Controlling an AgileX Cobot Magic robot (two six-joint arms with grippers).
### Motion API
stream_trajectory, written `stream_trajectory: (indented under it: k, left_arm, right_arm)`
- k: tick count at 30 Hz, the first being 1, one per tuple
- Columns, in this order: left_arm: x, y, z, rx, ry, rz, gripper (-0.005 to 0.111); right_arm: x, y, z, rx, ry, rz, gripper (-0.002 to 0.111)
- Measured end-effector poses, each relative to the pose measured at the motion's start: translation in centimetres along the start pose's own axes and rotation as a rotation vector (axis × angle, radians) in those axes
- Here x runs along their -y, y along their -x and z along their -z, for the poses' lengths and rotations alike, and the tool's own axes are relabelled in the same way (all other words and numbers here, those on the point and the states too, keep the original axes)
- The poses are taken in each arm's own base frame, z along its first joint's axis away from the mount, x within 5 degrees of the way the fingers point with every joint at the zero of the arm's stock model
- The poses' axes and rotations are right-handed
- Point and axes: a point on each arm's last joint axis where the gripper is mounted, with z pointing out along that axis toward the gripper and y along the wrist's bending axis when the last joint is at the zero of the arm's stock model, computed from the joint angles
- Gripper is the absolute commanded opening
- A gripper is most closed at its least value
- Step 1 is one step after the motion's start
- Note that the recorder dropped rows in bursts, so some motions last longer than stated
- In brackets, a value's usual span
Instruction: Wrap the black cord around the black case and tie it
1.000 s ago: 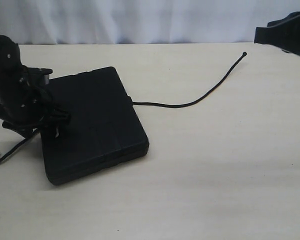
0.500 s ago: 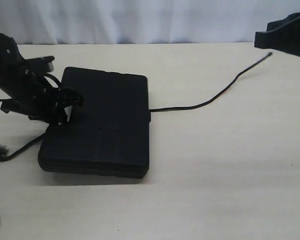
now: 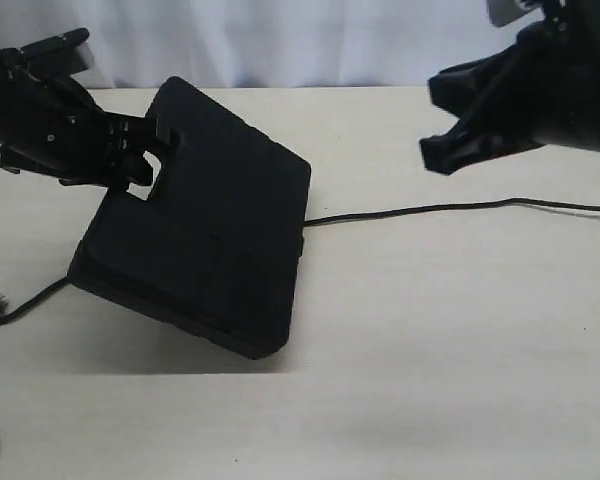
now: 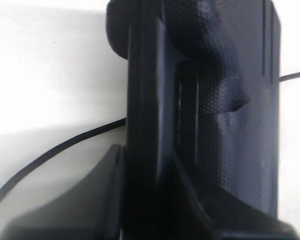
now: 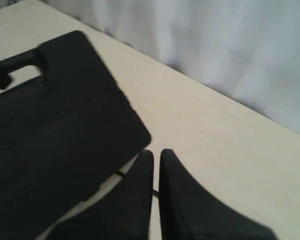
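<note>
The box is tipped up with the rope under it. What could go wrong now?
The left end effector grips the flat black plastic case by one end only, tilting it; the case might slip.
The thin black braided cord lies loose under it, so moving the case could drag the cord away.
The right end effector holds nothing yet and could miss the cord.

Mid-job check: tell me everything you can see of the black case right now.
The black case is a flat, rectangular matte black box, plastic by its look, with faint moulded ridges and a cut-out handle slot. The left gripper has its jaws shut on the handle end, which looks lifted, so the case sits tilted with its near corner on the table. The black cord passes under it and comes out on both sides.
</note>
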Motion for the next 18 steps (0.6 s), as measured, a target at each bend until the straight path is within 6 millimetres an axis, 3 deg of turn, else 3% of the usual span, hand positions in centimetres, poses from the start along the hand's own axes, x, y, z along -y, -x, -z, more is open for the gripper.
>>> stream_trajectory:
  k: [9, 16, 18]
  left_arm:
    - [0.5, 0.4, 0.1, 0.038, -0.054, 0.083, 0.000]
    - [1.2, 0.8, 0.2, 0.073, -0.132, 0.212, 0.000]
    - [1.3, 0.9, 0.3, 0.081, -0.157, 0.255, 0.000]
  right_arm:
    - [-7.8, 0.3, 0.8, 0.023, 0.258, 0.365, 0.005]
    - [-10.3, -0.9, 1.2, -0.062, 0.237, 0.474, 0.005]
    - [-11.6, -1.8, 0.9, -0.136, 0.175, 0.605, 0.005]
